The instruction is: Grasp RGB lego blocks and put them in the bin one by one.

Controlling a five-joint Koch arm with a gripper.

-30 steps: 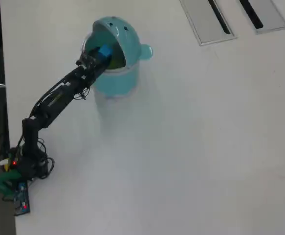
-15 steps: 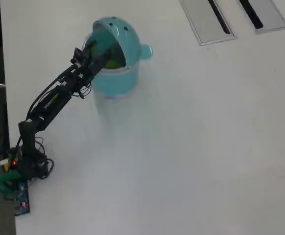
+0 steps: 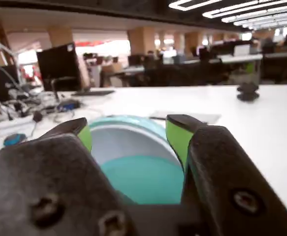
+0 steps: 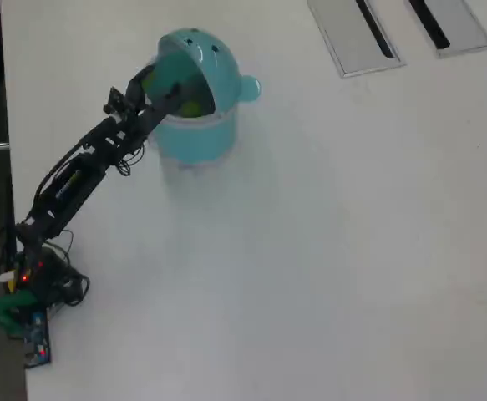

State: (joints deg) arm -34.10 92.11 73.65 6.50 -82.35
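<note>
Wrist view: gripper (image 3: 133, 130) jaws spread wide with nothing between them, directly before the teal bin (image 3: 138, 172), whose open mouth shows a yellow-green block (image 4: 191, 107) inside from overhead, bare white table (image 4: 327, 251) beyond, two grey slotted panels (image 4: 356, 38) farthest off.

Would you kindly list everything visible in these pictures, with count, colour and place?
Bin: one, teal, upper left of the table in the overhead view, lid tipped open.
Block: one, yellow-green, inside the bin's opening; no other blocks show.
Slotted panels: two, grey, set flat in the table at the top right of the overhead view.
Table: one, white.
Arm: one, black, reaching from its base at lower left to the bin.
Gripper: one, black with green pads, open and empty, at the bin's rim.
</note>
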